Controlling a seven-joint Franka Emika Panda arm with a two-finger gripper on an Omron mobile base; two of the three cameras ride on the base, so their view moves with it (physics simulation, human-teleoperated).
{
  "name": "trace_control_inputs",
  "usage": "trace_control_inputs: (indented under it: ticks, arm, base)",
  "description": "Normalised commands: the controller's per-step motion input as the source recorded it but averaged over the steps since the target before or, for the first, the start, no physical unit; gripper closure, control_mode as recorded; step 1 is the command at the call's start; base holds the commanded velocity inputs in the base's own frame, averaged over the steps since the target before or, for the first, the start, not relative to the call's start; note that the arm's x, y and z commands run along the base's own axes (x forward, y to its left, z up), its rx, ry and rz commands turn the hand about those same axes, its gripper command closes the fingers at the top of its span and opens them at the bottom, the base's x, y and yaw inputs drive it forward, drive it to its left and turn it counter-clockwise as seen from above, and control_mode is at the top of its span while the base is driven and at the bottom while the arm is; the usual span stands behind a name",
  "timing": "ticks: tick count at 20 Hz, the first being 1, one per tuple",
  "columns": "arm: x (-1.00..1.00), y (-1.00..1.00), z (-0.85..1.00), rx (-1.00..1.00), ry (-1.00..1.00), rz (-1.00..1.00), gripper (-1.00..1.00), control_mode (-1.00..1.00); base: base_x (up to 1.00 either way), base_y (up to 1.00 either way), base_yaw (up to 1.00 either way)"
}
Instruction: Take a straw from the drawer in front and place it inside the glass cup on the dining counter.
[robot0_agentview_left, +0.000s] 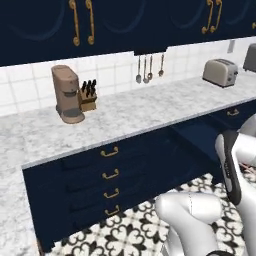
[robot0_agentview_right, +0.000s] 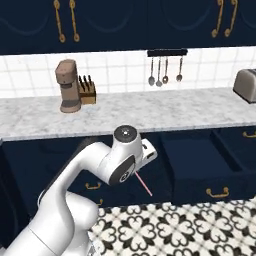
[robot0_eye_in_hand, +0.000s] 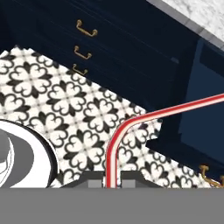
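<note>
— Straw (robot0_eye_in_hand: 114, 148) is sitting pinched between the two fingertips (robot0_eye_in_hand: 93, 178) of the hand (robot0_eye_in_hand: 112, 180), see? It is running up from the tips, bending sharply, then heading off sideways over the patterned floor (robot0_eye_in_hand: 65, 105).

— So the hand is closed on it. Where is it hanging in the room?

— Out in front of the navy drawers, below the worktop (robot0_agentview_right: 165, 112) edge, just beside the open drawer (robot0_agentview_right: 202, 165). From the right base camera a thin pink length (robot0_agentview_right: 143, 184) is poking out under the wrist.

— Is it looking hard to carry?

— I'm guessing it is nearly weightless, thin, smooth and a bit springy, so it is likely swaying when the arm swings. Squeezing harder is risking a crushed tube, I'd say.

— And the grip point?

— It is holding the straight shaft close to one end, with the bend and the long part free. That is leaving plenty of length to lower into a cup, though the free end is probably wobbling. I can't see the cup or the dining counter from here.
</note>
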Motion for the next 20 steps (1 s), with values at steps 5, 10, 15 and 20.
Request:
trace_control_inputs:
  ticks: [5,10,15,20]
  arm:
    - [0.00,0.00,0.00,0.00,0.00,0.00,1.00,1.00]
    - [0.00,0.00,0.00,0.00,0.00,0.00,1.00,1.00]
    - [0.00,0.00,0.00,0.00,0.00,0.00,1.00,1.00]
    - [0.00,0.00,0.00,0.00,0.00,0.00,1.00,1.00]
  base:
    - [-0.51,0.04,0.59]
    - [-0.76,-0.17,0.55]
    - [-0.75,-0.60,0.51]
    - [-0.60,-0.89,0.48]
